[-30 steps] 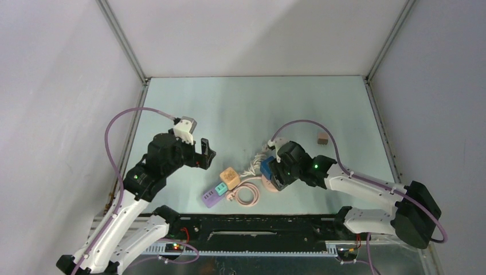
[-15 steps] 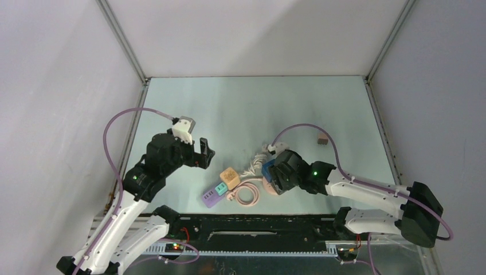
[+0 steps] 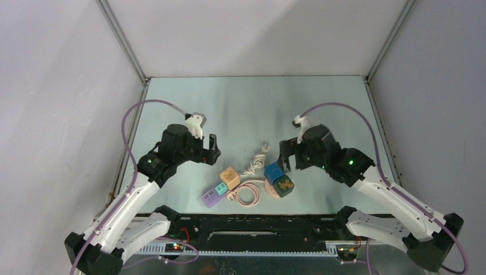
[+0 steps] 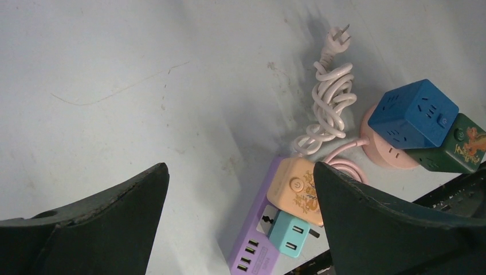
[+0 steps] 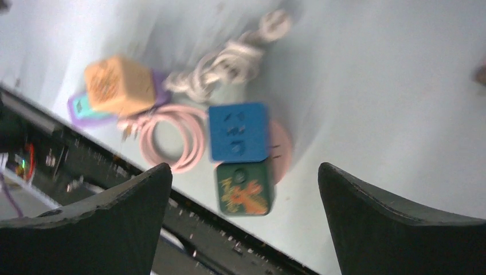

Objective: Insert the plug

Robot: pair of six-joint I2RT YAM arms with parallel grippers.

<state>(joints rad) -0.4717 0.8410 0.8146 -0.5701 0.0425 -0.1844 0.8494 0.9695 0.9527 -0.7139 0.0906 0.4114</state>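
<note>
A white three-pin plug (image 3: 264, 147) (image 4: 335, 35) lies loose on the table at the end of its bundled white cable (image 3: 252, 166) (image 4: 329, 109) (image 5: 229, 63). A blue cube (image 3: 274, 172) (image 4: 414, 113) (image 5: 238, 132) and a green cube (image 3: 283, 184) (image 5: 245, 188) sit on a round pink socket base (image 4: 384, 152). An orange cube (image 3: 230, 177) (image 4: 295, 192) and a teal adapter (image 4: 289, 234) sit on a purple power strip (image 3: 211, 196). My left gripper (image 3: 213, 150) (image 4: 239, 169) hangs open left of the cluster. My right gripper (image 3: 285, 156) (image 5: 243, 166) is open above the blue cube, holding nothing.
A coiled pink cable (image 3: 248, 193) (image 5: 172, 143) lies between the strip and the pink base. The dark front rail (image 3: 258, 220) runs just below the cluster. Metal frame posts (image 3: 123, 43) rise at the table's back corners. A small reddish thing (image 5: 481, 74) shows at the right wrist view's edge.
My right gripper has opened off the blue cube and lifted back toward the right. The blue and green cubes stay on the pink base. My left gripper has shifted slightly rightward.
</note>
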